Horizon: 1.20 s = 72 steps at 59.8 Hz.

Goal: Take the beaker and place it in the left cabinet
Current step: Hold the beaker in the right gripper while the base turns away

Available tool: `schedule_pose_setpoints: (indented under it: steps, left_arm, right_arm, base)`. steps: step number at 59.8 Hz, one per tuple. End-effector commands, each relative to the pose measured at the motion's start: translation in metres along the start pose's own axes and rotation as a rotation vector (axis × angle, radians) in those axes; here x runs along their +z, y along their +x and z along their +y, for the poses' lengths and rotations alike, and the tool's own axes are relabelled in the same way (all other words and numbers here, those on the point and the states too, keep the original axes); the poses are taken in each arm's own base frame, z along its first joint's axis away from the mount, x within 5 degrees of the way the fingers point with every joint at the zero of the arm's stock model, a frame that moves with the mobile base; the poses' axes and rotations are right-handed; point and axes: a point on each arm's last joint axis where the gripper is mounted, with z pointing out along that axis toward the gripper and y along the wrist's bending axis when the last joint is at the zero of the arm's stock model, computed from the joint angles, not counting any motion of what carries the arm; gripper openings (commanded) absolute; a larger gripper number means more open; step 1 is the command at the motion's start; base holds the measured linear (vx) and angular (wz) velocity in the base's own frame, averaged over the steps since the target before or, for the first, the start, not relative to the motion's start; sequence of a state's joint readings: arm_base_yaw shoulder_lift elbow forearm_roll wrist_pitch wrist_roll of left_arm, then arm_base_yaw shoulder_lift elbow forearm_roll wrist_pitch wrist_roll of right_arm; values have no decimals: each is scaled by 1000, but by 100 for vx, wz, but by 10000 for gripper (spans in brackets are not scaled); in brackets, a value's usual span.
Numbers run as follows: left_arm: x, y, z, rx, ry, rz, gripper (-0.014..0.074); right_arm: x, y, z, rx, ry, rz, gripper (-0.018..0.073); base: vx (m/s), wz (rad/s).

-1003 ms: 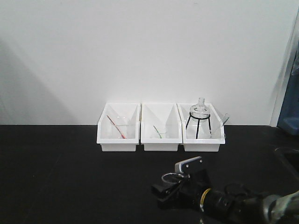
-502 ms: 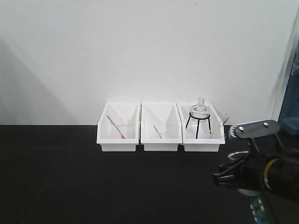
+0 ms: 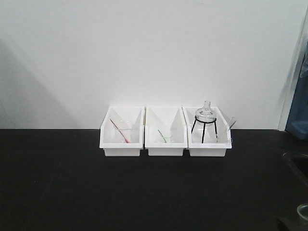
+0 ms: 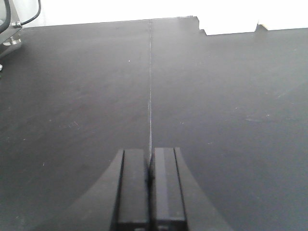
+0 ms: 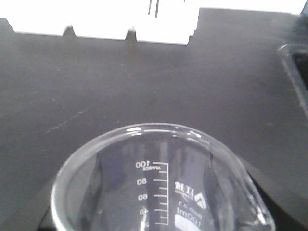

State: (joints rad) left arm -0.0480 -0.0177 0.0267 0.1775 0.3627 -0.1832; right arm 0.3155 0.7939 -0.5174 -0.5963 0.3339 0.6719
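Right wrist view, lower centre: beaker (image 5: 163, 187) clasped between right fingers (image 5: 291, 211), above counter (image 5: 96, 96). Left fingers (image 4: 132, 187) pressed together, empty. Pick apparently complete; carrying to left cabinet, nowhere in view, and placing outstanding.

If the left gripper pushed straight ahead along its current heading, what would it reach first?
Nothing nearby: the left gripper, jaws closed, points along the black tabletop seam. The white plastic bins sit right of that line; the far edge probably comes first, depth unclear.
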Motion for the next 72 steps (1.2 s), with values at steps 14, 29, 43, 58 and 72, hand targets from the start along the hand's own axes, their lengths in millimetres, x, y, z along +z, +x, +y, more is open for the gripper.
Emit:
schedule_pose_setpoints:
  steps: [14,29,43,58,72]
  left_arm:
    - [-3,-12,-1,-1,18,-99,4]
    - [-3,-12,-1,-1,18,-99,4]
    - [-3,-12,-1,-1,18,-99,4]
    - [-3,-12,-1,-1,18,-99,4]
    - [-3,-12,-1,-1,18,-99,4]
  right_arm:
    - [-35,-12,-4,-19,-33,-204,-2]
    - [-35,-12,-4,-18,-33,-205,-2]
    - [-35,-12,-4,-18,-33,-205,-2]
    - [-35,-12,-4,-18,-33,-205,-2]
    - [-35,-12,-4,-18,-33,-205,-2]
  base:
    - [0,0]
    - [0,0]
    - [0,0]
    - [0,0]
    - [-1,3]
